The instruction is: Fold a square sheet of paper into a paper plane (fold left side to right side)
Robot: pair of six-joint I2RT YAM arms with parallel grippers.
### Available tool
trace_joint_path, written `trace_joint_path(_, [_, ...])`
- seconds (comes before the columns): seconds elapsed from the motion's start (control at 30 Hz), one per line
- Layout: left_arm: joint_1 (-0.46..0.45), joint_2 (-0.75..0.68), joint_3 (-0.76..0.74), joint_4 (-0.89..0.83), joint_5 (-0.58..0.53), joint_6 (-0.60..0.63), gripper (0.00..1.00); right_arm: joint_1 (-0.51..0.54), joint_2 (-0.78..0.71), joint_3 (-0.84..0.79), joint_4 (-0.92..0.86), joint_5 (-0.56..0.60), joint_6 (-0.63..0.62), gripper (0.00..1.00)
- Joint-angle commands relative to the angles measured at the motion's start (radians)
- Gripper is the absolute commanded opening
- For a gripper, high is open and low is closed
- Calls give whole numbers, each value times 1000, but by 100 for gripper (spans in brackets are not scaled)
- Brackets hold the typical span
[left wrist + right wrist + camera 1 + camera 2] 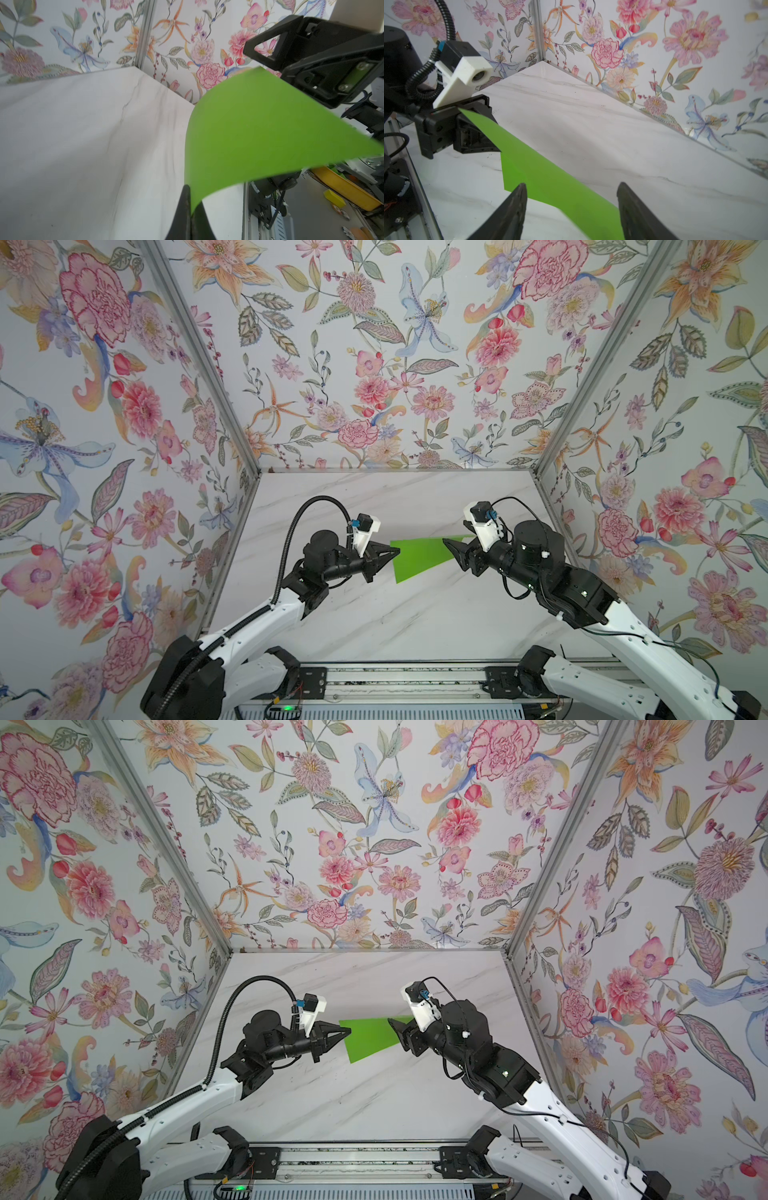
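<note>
Top views: green paper (424, 558) (370, 1038) plain, wedge-shaped, wide end at left gripper (395, 551), narrow end by right gripper (457, 541). White marble table (374, 614) underneath, flowered walls (374, 364) on three sides.

Left wrist: paper (259, 128) bows in curve; left gripper (190, 207) clamped on its edge.

Right wrist: paper (542, 178) creased, far end at left gripper (477, 133), near end passing between right fingers (517, 203), which stand wide apart, no grip.

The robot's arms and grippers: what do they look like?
The left arm and right arm have white plastic shells with black joints. The left gripper and right gripper are black, each with two tapering wedge-shaped fingers. A ribbed black hose loops along the left arm; a thin black cable loops near the right wrist. A white camera mount tops each wrist.
</note>
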Motion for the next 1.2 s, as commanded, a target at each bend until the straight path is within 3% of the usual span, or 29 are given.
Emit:
trace_joint_path(0.0, [-8,61,58,-198,50,-31,0,-39,58,-30,20,7,216,70])
trace_joint_path(0.13, [-7,133,113,-387,-20,31,0,-99,151,-51,19,-75,424,69])
trace_joint_path(0.3, [32,272,205,-610,-91,113,0,-180,287,-111,82,-301,676,61])
trace_joint_path(0.57, [53,458,354,-856,-246,275,0,-193,544,-209,280,-569,782,56])
trace_joint_path(0.8, [92,503,392,-884,-275,299,0,-194,702,-241,397,-628,809,54])
trace_joint_path(1.17, [127,526,416,-924,-295,296,0,-193,818,-310,584,-654,884,48])
